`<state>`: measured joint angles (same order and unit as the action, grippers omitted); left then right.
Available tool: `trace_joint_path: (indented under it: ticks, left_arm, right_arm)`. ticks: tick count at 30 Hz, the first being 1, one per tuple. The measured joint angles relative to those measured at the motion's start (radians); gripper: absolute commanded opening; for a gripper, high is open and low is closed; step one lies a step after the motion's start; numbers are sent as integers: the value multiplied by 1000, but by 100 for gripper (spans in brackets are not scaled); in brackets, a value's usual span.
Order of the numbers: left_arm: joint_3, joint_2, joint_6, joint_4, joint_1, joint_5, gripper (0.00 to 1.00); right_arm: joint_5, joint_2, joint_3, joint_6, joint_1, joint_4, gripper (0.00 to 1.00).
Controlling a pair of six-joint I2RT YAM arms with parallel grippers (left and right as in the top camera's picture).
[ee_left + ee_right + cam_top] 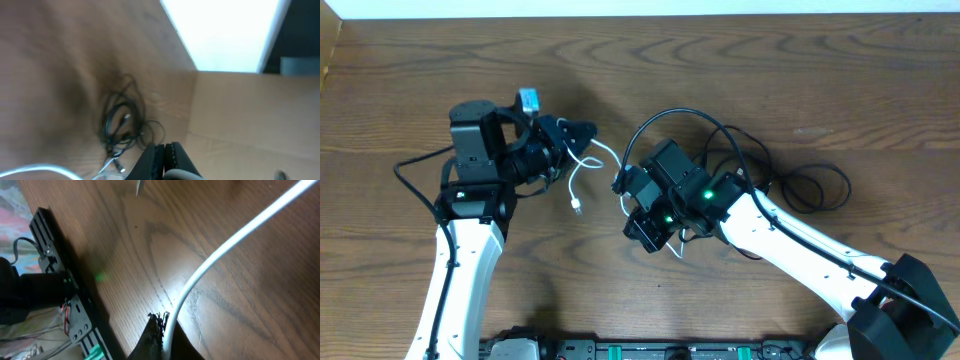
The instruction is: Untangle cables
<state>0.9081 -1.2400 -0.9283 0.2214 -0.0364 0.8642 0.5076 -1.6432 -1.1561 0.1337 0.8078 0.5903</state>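
**Two closed grippers, one white cable between them**

Two arms are working over the wooden table (840, 70), and both are pinching the single white cable (250, 231).

The left gripper (588, 134) is reaching toward the middle of the table with its two fingers pressed together. In the overhead view the white cable is meeting its tip. In the left wrist view a pale cord is sitting right at the closed fingers, so it appears to be gripping that cable.

The right gripper (161, 332) is squeezing the same cable just beside the left one, jaws narrowed onto it. In the right wrist view the cord is running out from between the fingers, up and away across the wood.

Between the two grips the white cable is arching briefly. One loose end is hanging down in a curve above the table, ending in one small plug (578, 208) just below the left gripper.

The black cables (812, 188) are lying in overlapping loops on the table on the far side of the right arm, apart from both grippers. Their loops are crossing too much for counting separate cords
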Motion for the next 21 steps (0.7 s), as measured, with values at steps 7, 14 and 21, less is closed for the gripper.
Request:
trace_joint_path:
  ticks: [7, 14, 21]
  left_arm:
    - [0, 0, 5, 134, 0, -140, 8]
    - [-1, 0, 13, 357, 0, -270, 68]
    - [-1, 0, 51, 502, 31, -392, 72]
  right_arm:
    - [-9, 15, -18, 16, -13, 0, 1]
    - [-134, 111, -29, 72, -47, -75, 1]
    - [-157, 141, -42, 177, -54, -348, 1]
